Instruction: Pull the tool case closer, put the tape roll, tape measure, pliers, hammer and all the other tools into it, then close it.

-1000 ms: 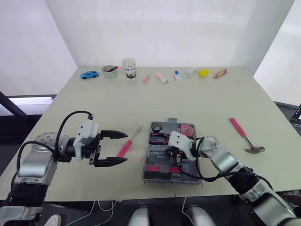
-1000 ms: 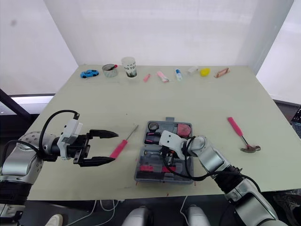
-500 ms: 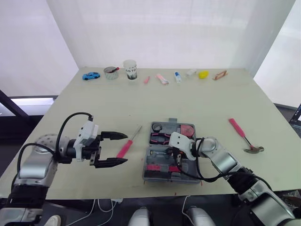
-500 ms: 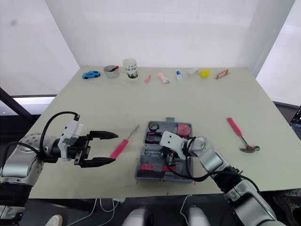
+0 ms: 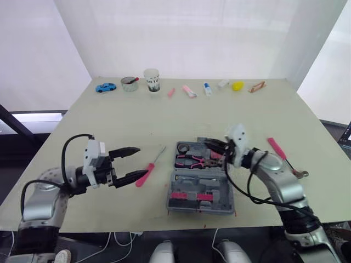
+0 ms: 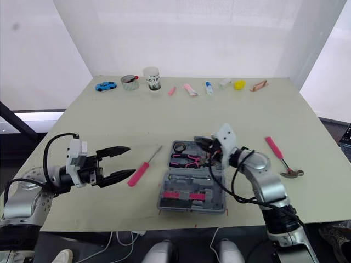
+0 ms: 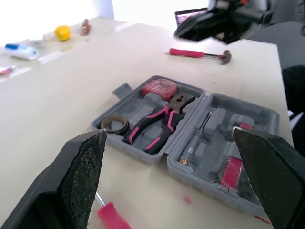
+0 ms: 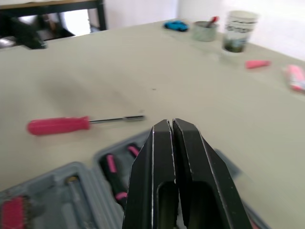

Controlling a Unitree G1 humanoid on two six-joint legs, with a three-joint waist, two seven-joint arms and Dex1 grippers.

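Note:
The grey tool case (image 5: 201, 193) lies open in front of me, at the middle of the table. Its far half holds a black tape roll (image 5: 182, 148), pink-handled pliers (image 5: 192, 160) and a red tape measure (image 7: 159, 88). My right gripper (image 5: 215, 146) hovers shut and empty well above that far half, near the tape measure. A pink screwdriver (image 5: 147, 170) lies on the table left of the case. My left gripper (image 5: 138, 163) stands open just left of the screwdriver, holding nothing. The pink-handled hammer (image 5: 285, 159) lies on the table to the right of the case.
Small items line the far edge: a blue toy car (image 5: 104, 87), a tin (image 5: 129, 83), a paper cup (image 5: 151, 79), tubes and a yellow object (image 5: 237, 85). The case's near half (image 7: 224, 157) holds a small screwdriver (image 7: 193, 143) and pink-tipped pieces.
My right gripper has lifted out of the case's near half and risen above the far half. The pliers now show uncovered. My left gripper has drawn back a little to the left.

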